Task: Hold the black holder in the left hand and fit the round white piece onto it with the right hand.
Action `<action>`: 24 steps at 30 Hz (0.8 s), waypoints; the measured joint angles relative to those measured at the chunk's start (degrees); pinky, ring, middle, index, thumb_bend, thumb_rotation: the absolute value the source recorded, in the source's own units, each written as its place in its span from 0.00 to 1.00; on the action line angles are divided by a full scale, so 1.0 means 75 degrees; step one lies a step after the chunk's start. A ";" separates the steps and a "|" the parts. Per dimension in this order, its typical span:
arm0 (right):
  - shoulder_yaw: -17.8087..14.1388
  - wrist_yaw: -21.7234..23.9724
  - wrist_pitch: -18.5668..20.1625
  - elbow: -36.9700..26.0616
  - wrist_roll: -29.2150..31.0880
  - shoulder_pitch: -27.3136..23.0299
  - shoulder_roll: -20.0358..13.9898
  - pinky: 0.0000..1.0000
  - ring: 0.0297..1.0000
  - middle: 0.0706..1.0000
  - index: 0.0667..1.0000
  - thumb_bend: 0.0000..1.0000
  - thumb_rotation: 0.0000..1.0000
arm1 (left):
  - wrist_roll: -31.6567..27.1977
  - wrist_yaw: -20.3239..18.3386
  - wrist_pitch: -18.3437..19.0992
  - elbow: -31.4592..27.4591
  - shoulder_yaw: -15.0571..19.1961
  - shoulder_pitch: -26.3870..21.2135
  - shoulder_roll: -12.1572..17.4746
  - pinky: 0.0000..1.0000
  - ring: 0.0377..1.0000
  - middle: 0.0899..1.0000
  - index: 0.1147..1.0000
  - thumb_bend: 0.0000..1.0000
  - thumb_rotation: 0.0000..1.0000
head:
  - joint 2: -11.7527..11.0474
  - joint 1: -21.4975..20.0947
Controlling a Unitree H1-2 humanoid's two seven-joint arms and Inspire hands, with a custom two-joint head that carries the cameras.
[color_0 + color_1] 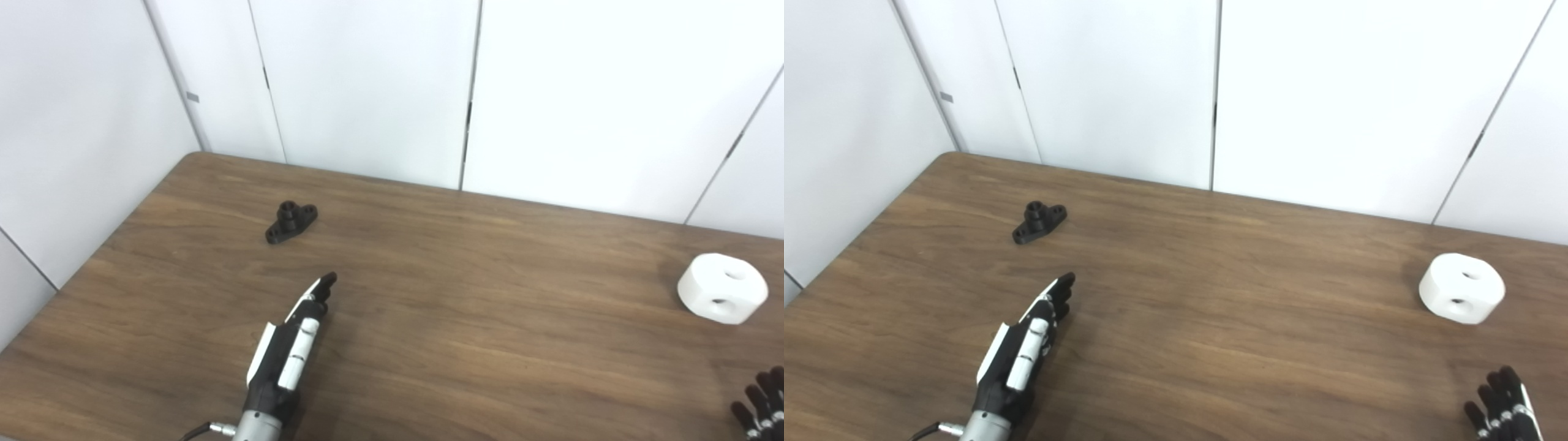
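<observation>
While unheld, black holder (291,222) shows no label.

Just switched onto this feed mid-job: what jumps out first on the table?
The round white piece stands out on the dark table, far right. The small black holder lies far left near the back. The left hand stretches toward it, holding nothing; the right hand shows only at the bottom right corner.

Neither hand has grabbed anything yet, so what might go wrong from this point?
The small black holder lies low and flat on the wooden table, so the left hand may push it away rather than lift it. The round white piece sits near the table's right side; the right hand might knock it off.
</observation>
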 measured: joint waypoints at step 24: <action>-0.0061 0.0121 -0.0303 0.0149 -0.0087 -0.0004 -0.0075 1.00 1.00 1.00 1.00 0.73 1.00 | 0.1927 0.1020 0.0382 -0.0200 -0.0109 0.0099 -0.0045 0.94 0.95 0.91 0.85 0.53 0.50 | -0.0211 -0.0094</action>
